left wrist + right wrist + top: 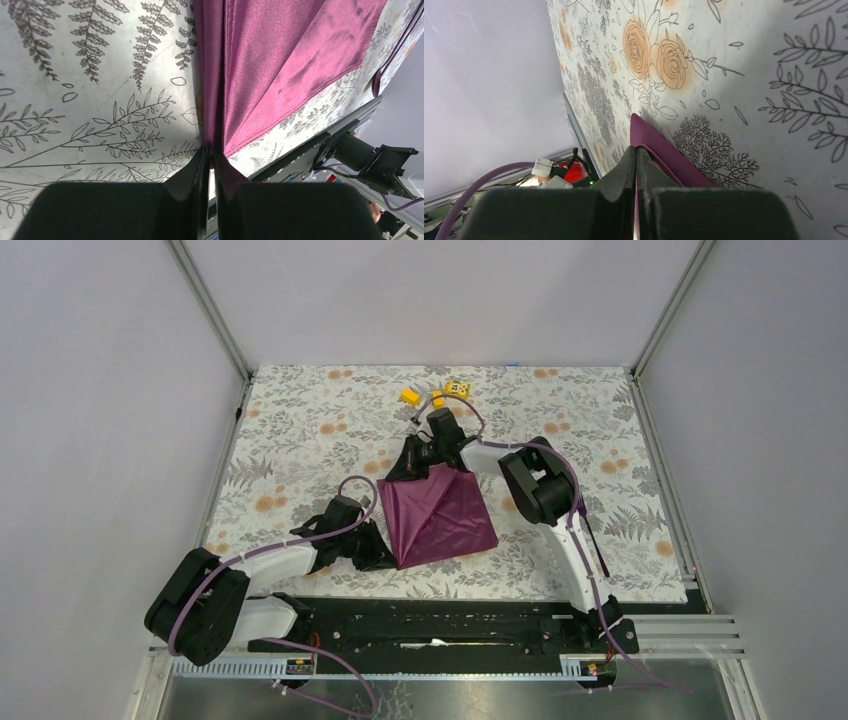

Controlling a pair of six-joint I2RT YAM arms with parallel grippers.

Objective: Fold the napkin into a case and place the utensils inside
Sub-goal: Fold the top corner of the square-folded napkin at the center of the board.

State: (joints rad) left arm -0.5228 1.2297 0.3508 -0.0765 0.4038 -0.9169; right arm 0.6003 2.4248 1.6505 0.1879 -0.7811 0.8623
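The left hand (209, 161) and right hand (636, 161) are clamping the napkin (440, 512) at its edges (soft, limp, probably slippery).

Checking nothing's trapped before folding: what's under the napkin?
Tablecloth shows right up to the napkin's edges. What lies beneath the cloth itself is covered, so I can't tell.

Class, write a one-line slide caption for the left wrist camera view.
Left gripper pinches a folded edge of the plum napkin, which stretches away over the floral tablecloth.
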